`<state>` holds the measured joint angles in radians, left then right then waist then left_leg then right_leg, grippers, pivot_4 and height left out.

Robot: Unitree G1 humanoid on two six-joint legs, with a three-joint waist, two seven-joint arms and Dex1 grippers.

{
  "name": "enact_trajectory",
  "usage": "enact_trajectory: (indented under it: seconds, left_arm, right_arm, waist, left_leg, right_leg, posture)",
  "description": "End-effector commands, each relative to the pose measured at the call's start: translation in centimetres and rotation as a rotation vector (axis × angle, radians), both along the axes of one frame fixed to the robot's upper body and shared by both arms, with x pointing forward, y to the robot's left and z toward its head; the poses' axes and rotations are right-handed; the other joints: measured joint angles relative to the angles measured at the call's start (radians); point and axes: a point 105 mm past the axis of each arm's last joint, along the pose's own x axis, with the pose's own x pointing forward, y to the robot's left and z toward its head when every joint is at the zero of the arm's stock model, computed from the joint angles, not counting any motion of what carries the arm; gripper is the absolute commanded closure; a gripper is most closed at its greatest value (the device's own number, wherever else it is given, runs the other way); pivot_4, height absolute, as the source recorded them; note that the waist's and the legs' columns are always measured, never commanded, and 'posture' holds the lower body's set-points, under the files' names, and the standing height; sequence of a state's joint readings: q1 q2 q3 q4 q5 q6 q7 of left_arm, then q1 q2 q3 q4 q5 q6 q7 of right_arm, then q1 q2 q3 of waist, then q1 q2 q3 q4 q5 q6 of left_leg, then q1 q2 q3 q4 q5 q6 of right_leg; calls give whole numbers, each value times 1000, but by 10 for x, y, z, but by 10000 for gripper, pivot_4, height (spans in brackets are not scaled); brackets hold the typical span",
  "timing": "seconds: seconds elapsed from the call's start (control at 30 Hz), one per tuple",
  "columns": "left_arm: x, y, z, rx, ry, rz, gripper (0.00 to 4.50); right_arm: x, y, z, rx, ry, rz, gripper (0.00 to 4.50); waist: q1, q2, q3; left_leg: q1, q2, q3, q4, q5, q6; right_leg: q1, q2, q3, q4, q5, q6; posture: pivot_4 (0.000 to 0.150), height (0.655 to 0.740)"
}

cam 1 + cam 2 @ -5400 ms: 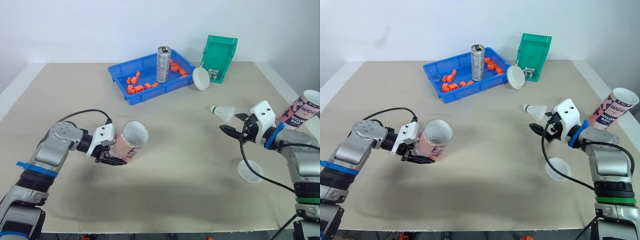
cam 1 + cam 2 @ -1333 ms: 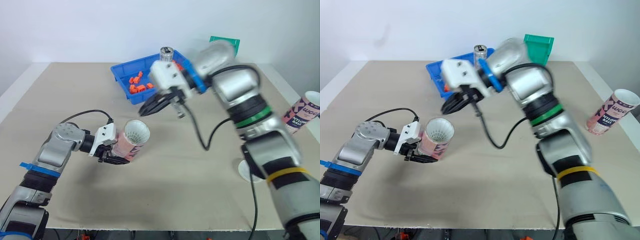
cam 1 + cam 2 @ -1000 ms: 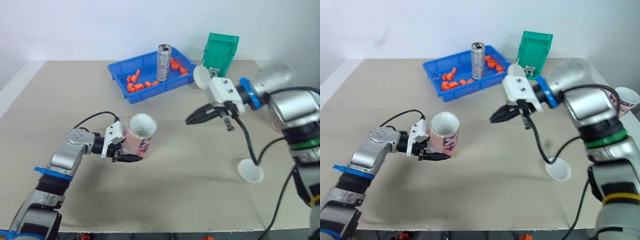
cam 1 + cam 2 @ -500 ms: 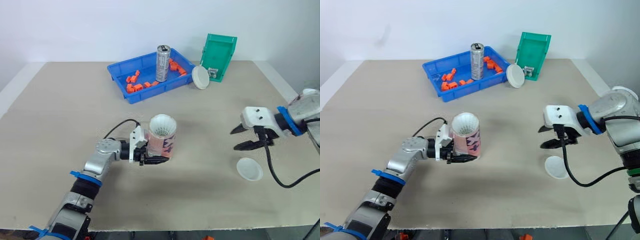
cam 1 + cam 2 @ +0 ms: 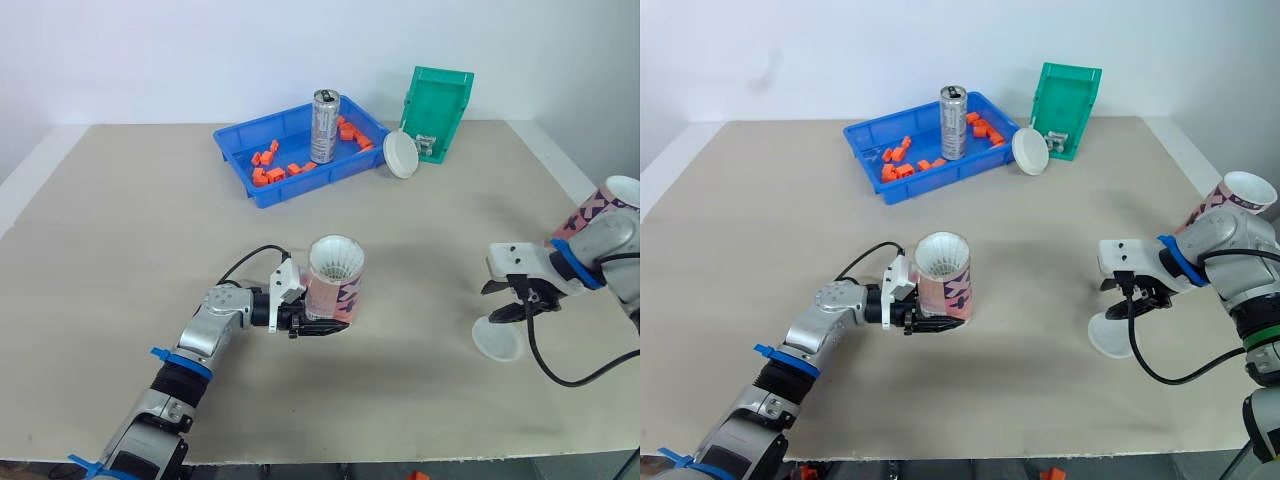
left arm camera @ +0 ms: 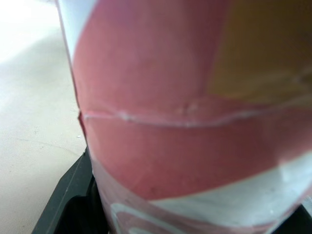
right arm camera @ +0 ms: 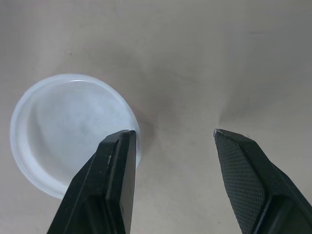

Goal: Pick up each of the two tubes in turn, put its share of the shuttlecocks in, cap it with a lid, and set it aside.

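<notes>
A wide beige table (image 5: 120, 220) fills the room's foreground. At its far side sits a shallow blue plastic tray (image 5: 300, 185), and just beside that a green plastic bin (image 5: 445, 105) tipped up on end.

Near the middle of the table, the left gripper (image 5: 318, 322) is clamped around the lower body of a pink patterned cardboard tube (image 5: 335, 290). It holds the tube upright with the mouth facing up, most likely so it can be capped. A second tube of the same pink pattern (image 5: 605, 205) waits at the table's right edge, behind the right arm.

A tall silver drinks can (image 5: 324, 125) stands in the tray.

The right gripper (image 7: 171, 134) hangs low with its jaws partly open, empty. One finger is over the rim of a round white plastic lid (image 7: 68, 126) lying flat on the table. It looks placed to take that lid. A matching white lid (image 5: 401, 155) leans between tray and bin.

A white feathered shuttlecock (image 5: 335, 258) shows in the held tube's mouth. Small orange pieces (image 5: 268, 172) lie scattered in the tray.
</notes>
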<state>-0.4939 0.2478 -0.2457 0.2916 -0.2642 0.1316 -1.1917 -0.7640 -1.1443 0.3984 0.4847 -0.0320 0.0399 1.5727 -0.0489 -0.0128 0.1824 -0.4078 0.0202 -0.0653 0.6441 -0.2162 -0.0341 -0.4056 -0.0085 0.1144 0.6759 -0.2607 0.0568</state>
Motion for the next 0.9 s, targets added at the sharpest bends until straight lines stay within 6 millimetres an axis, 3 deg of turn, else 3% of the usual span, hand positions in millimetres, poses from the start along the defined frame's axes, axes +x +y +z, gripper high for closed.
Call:
enact_trajectory:
  seconds: [0.03, 0.4, 0.63, 0.77, 0.9]
  left_arm:
    - [-5, -2, -1, 8, -15, -20, 16922]
    - [0, -2, 1, 10, -18, -10, 16922]
    - [-6, 2, -12, 93, -31, -43, 16922]
    - [-6, 4, -14, 119, -39, -56, 16922]
    - [-5, 6, -16, 128, -17, -59, 16922]
  right_arm:
    - [-4, -2, 24, 30, -18, -5, 17128]
    - [-18, 7, 10, 48, 56, 14, 17128]
    - [-18, 8, -13, 5, 97, 20, 17128]
    - [-18, 9, -16, 7, 107, 17, 17128]
    - [-19, 9, -15, 4, 104, 23, 34015]
  waist:
    - [0, 0, 0]
    - [0, 1, 0]
    - [0, 2, -1]
    - [0, 1, -2]
    - [0, 1, -2]
  left_leg:
    - [0, 0, 0, 0, 0, 0]
    - [0, 0, 0, 0, 0, 0]
    - [1, 0, 0, 1, 0, 0]
    - [3, 1, 0, 1, 0, 0]
    - [4, 1, -1, 1, 0, 0]
  right_leg:
    - [0, 0, 0, 0, 0, 0]
    - [0, 0, 0, 0, -2, 4]
    - [1, 1, 0, 0, -2, 4]
    - [3, 1, 0, 0, -2, 4]
    - [4, 2, -1, 0, -2, 5]
  posture:
    - [1500, 7400]
    - [1500, 7400]
    - [1500, 7400]
    - [1500, 7400]
    - [1500, 7400]
